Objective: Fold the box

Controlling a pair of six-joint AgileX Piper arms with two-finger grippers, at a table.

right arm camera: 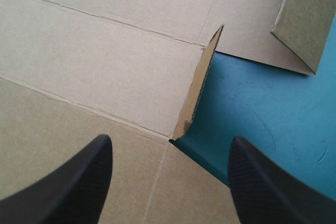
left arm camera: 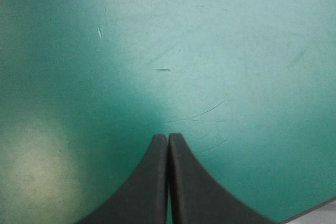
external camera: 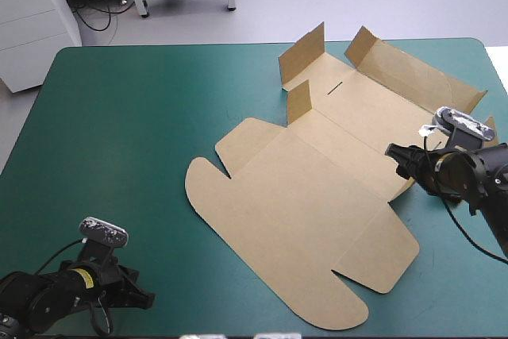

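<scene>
High view: the box (external camera: 317, 196) lies mostly flat on the counter (external camera: 119, 117). Left wrist view: the left gripper (left arm camera: 168, 136) is closed, empty. Right wrist view: the right gripper (right arm camera: 171, 139), spread wide and empty, should straddle the upright flap (right arm camera: 202, 85) squarely.

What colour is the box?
The box is plain brown; clearest in the high view.

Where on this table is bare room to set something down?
Bare: the left half of the cover, from the box to the left edge, beyond the left tool. Crowded: centre and right, under the box and right tool.
</scene>
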